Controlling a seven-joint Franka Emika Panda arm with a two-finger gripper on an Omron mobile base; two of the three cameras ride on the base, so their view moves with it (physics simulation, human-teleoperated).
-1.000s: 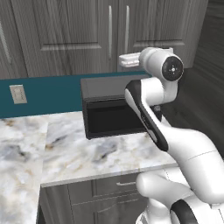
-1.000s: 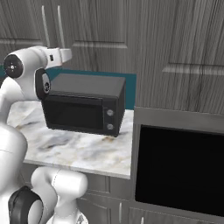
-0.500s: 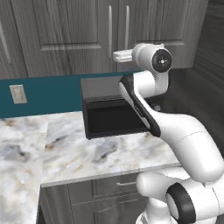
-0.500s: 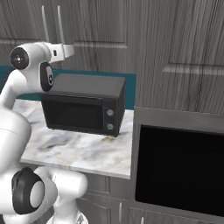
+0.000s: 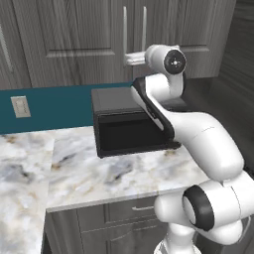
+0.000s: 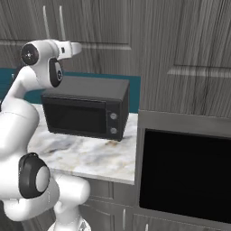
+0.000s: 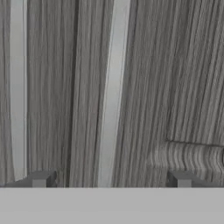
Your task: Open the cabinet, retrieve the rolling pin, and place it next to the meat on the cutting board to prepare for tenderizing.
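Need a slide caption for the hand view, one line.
Open gripper faces the closed cabinet, one silver bar handle standing between its fingertips.

- The white arm (image 5: 198, 134) is raised from the base, bent at the elbow, with the forearm carried up and forward.
- The wrist is held level at the top of the reach; the hand is pointed straight ahead.
- The gripper (image 7: 111, 179) is seen with its jaws spread wide; nothing is held between the fingertips (image 7: 41, 178).
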